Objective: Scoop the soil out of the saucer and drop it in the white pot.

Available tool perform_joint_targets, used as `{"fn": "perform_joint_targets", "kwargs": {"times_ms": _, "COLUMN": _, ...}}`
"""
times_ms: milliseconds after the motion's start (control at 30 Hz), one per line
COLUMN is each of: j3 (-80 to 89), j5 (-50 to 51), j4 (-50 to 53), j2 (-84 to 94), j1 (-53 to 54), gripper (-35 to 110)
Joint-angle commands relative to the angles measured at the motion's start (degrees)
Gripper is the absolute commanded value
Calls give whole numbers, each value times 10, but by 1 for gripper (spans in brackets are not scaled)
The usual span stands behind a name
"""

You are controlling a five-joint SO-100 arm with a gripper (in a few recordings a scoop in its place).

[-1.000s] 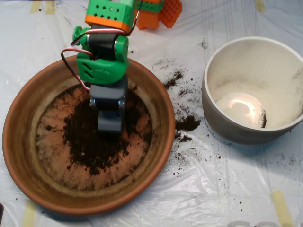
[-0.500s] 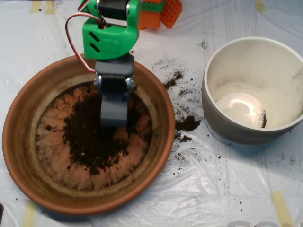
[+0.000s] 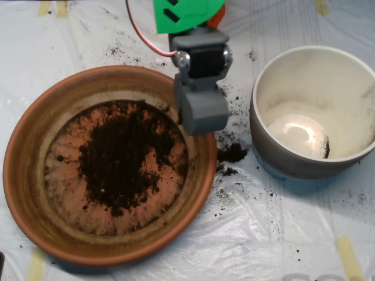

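Over the right rim of the saucer (image 3: 35, 193), the grey scoop (image 3: 202, 111) is seen, between dish and white pot (image 3: 275, 158). Its shells appear pressed together; any load cannot be told. Most soil (image 3: 126, 155) is heaped at the saucer's centre. Spilled crumbs (image 3: 232, 153) are noted on the plastic sheet (image 3: 281, 234) between both vessels. A dark speck lies inside the pot.

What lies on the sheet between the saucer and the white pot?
In the overhead view, spilled soil lies on the plastic sheet between the saucer and the white pot: one dark clump with scattered crumbs around it.
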Motion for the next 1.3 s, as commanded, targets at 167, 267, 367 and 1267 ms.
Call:
{"fn": "perform_joint_targets", "kwargs": {"times_ms": 167, "j3": -201, "j5": 10, "j4": 83, "j2": 4, "j1": -96, "gripper": -1}}
{"fn": "perform_joint_targets", "kwargs": {"times_ms": 267, "j3": -242, "j5": 12, "j4": 96, "j2": -27, "j1": -133, "gripper": -1}}
{"fn": "perform_joint_targets", "kwargs": {"times_ms": 367, "j3": -265, "j5": 8, "j4": 97, "j2": -62, "j1": -169, "gripper": -1}}
{"fn": "perform_joint_targets", "kwargs": {"times_ms": 1267, "j3": -319, "j5": 27, "j4": 162, "j2": -113, "j1": -256, "gripper": 14}}
